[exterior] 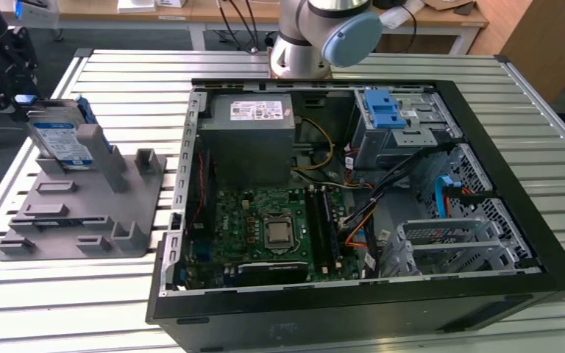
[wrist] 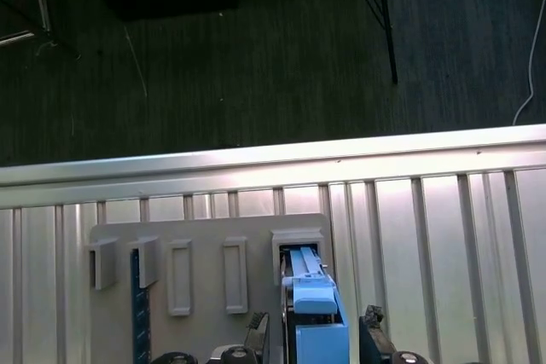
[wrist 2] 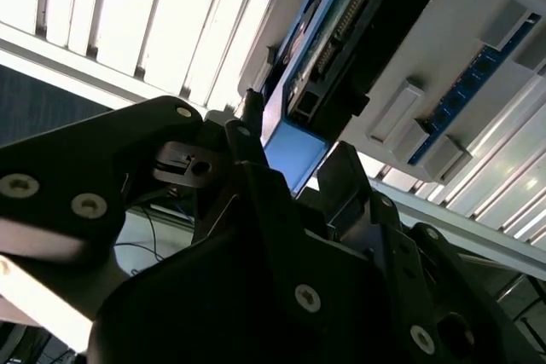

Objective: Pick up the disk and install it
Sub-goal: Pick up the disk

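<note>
The disk [exterior: 59,138] stands on edge in a slot of the grey holder block [exterior: 76,213] on the exterior view's left. It is a silver drive with a white-and-blue label and a bright blue bracket. My black gripper [exterior: 12,92] is at the disk's upper end, straddling the blue bracket. In the first wrist view the blue bracket [wrist: 312,317] rises from its slot in the holder block [wrist: 205,274], with my gripper [wrist: 313,340] around its near end. The second wrist view has the bracket's blue end [wrist 2: 294,153] right inside my gripper [wrist 2: 294,159].
An open black computer case [exterior: 361,309] lies on the slatted metal table [exterior: 86,294], at the exterior view's right of the holder. Inside are a grey power supply box [exterior: 248,136], a motherboard [exterior: 273,228] and a metal drive cage with a blue latch [exterior: 391,114]. The arm's base [exterior: 307,44] stands behind the case.
</note>
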`<state>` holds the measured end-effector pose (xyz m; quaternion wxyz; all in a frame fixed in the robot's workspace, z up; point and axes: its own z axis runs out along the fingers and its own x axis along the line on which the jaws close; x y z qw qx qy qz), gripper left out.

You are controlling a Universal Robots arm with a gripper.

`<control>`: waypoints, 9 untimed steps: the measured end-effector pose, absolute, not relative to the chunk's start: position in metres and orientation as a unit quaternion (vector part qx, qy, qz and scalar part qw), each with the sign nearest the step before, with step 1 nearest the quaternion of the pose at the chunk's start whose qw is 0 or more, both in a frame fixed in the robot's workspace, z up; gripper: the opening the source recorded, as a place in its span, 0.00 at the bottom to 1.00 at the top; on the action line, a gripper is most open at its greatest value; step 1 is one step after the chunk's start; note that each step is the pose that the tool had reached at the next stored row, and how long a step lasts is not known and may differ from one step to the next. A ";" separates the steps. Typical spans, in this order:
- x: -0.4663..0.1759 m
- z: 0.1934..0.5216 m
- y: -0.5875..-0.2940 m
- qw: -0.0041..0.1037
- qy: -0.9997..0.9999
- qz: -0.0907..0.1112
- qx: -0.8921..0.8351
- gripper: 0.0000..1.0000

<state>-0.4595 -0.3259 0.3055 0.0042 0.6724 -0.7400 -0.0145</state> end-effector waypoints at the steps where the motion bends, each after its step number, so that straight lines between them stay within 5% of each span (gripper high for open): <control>1: -0.460 0.304 -0.326 0.004 -0.740 -0.015 0.672 0.53; 9: -0.460 0.297 -0.326 0.004 -0.740 -0.014 0.672 0.45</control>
